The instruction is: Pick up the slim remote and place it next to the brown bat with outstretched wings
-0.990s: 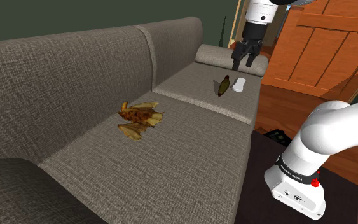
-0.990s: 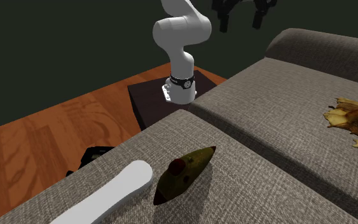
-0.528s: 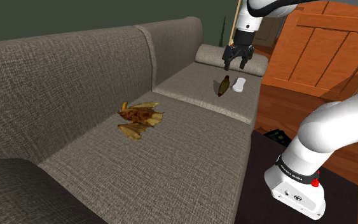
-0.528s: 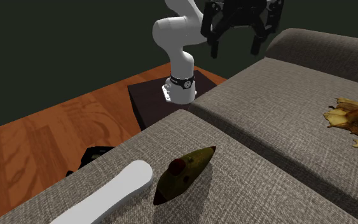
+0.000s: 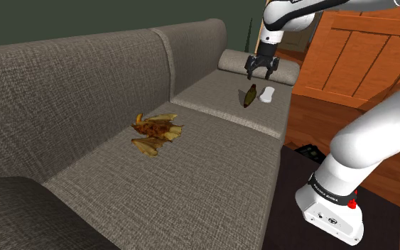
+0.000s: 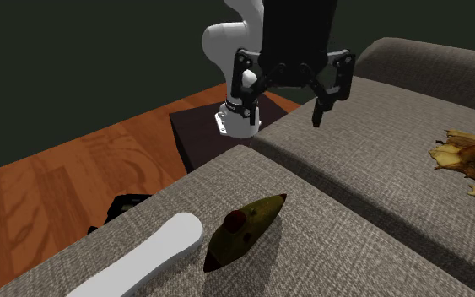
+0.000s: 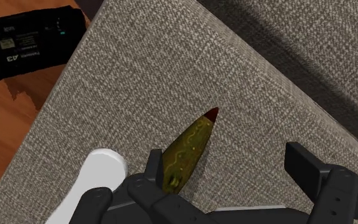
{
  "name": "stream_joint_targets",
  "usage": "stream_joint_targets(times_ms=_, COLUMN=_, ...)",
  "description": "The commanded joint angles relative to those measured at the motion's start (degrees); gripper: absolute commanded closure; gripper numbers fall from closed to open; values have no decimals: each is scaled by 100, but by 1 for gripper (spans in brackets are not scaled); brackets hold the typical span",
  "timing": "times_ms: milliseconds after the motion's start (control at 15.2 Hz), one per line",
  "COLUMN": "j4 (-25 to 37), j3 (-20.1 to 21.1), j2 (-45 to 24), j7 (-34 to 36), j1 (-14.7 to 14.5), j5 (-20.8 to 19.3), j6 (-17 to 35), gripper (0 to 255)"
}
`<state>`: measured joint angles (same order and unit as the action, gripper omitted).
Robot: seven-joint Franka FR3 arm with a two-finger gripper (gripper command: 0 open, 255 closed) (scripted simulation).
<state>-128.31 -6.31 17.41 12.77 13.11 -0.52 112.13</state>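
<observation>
Slim remote, drawn plain white, lies flat on the end seat cushion of the grey sofa, close to the cushion's front edge. Just beside it lies an olive, pointed object with a red tip; whether the two touch we cannot tell. The brown bat sits well apart on the next cushion.

The gripper hangs above this pair with its jaws spread wide and nothing between them. In the wrist view it looks centred nearer the olive object than the remote. We judge the step to be the approach. To do it well, we should shift over the remote, turn the fingers across its narrow width, and come down without nudging its neighbour.

The remote's far end is cut off in the second exterior view, and the hand covers part of it in the wrist view. What the olive object is, we cannot make out. A black device lies on the wooden floor.
</observation>
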Motion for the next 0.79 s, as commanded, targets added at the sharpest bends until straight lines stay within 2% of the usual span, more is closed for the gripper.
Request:
stream_joint_targets(times_ms=0, j4=155, j3=-107, j2=-310, j7=106, j1=111, j5=7, j6=153, gripper=0)
stream_joint_targets(times_ms=726, j4=1248, j3=-715, j2=-2066, j7=531, j1=688, j5=313, j6=747, gripper=0)
